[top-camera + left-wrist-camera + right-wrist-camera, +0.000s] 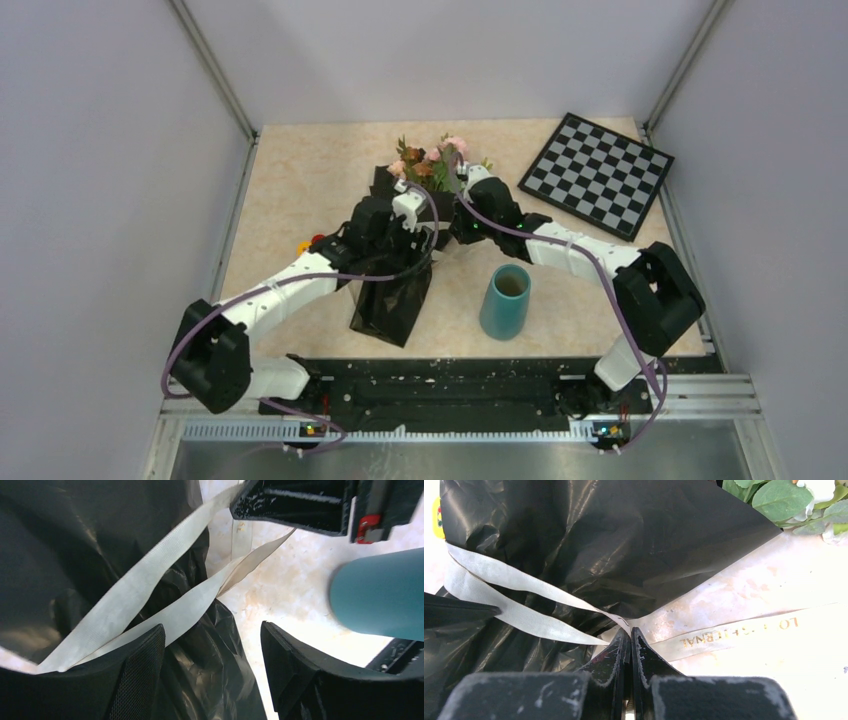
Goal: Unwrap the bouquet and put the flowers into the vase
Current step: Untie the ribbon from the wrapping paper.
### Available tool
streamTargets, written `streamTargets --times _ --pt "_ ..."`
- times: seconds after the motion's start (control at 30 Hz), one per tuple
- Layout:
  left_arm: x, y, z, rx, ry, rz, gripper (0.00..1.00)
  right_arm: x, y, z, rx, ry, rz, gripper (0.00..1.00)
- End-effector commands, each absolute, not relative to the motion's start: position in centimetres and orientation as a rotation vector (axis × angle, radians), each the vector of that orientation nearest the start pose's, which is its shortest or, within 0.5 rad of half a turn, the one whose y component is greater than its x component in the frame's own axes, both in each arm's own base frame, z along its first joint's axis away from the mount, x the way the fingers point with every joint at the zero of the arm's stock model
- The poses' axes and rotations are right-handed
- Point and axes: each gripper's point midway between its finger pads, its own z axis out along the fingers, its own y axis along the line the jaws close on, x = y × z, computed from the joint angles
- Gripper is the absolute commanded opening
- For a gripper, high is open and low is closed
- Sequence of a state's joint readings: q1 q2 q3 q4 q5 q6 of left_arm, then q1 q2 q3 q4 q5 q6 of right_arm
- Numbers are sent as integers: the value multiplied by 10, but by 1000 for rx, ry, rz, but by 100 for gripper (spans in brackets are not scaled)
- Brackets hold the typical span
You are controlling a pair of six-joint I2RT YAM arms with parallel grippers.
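Ribbon (539, 625) pinched by right hand (630, 636) beside bouquet (624, 545) edge.

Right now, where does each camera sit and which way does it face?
Top: above and behind the arms, looking down at bouquet and vase; both arms show.
Left wrist: looks past the open left gripper at ribbon, vase.
Right wrist: looks along the right gripper, shut on ribbon, toward paper.
Shared: both wrist views show ribbon, paper.

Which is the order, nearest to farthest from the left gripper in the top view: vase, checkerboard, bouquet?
1. bouquet, right at the left gripper, beneath its fingers.
2. vase, to its right, toward the near edge.
3. checkerboard, far right corner.
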State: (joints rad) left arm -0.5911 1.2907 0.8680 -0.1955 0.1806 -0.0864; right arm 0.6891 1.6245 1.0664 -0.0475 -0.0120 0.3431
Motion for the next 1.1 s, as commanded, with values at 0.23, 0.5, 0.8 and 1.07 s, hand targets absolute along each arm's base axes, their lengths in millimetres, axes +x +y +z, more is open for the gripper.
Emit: streamTargets --times 0.23,0.5,0.8,1.07 --pt "320 -239 136 806 2071 -321 82 344 304 148 -359 2148 689 1" --pt "326 -236 122 846 2088 -229 86 345 301 145 -355 2159 694 1" --pt "334 -232 122 787 2090 -174 62 345 300 144 -350 2162 692 1" --pt "332 -237 132 731 2056 -226 45 345 299 142 -346 2166 691 1"
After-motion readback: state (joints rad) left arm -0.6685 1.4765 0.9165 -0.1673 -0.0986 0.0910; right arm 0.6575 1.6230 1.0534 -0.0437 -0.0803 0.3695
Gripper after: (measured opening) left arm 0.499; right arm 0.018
